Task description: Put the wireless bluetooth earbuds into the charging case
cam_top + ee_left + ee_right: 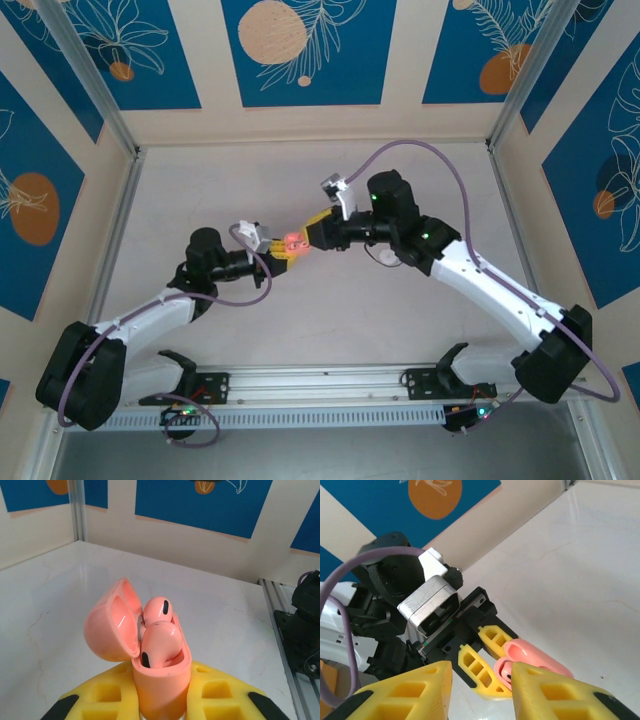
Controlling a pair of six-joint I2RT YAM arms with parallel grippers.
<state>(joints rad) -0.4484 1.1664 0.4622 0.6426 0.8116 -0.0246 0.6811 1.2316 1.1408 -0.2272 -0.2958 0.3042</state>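
While both arms reach in toward each other, their tips meet just left of the middle of the top picture, over the white surface [350, 310]. The left end effector [277, 250] has its two yellow fingers squeezed onto the charging case [294, 241]. The case is a small pink box, and it shows as a pink spot between the two arms.

From the left wrist camera, the left end effector [160, 702] sits at the bottom middle of the frame. The charging case [161, 680] stands up between its fingers [107, 700]. The lid [107, 627] is flipped open and leans to the left. Both earbuds [159, 645] sit inside the box, one in front of the other, and both poke up above the rim. Each has a small dark mark on it.

The right end effector [313, 232] is just to the right of the case in the top picture, very near it. From the right wrist camera, the right end effector [481, 672] has its yellow fingers [405, 692] spread apart at the bottom of the frame. The pink charging case [535, 657] is just past them, at the lower middle, gripped by the left end effector [505, 669].
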